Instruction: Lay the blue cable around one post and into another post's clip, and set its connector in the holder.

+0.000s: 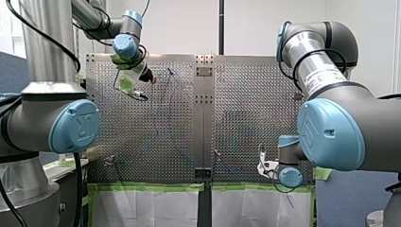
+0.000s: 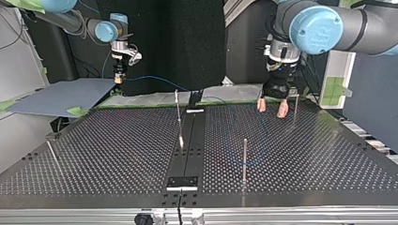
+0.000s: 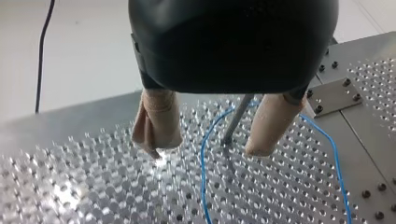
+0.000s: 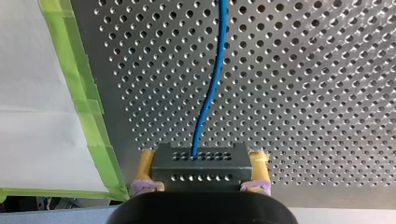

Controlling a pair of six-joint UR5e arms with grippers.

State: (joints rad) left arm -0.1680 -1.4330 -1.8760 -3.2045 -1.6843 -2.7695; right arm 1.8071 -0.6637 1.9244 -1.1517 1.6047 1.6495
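My right hand is clenched on the grey connector, near the surface's edge with the green tape. The blue cable runs from it across the holes. My left hand is released, pads straddling a post and the cable.

Hardly any writing.
Blue joint caps carry a raised UR logo; a white label on my right arm is too small to read.
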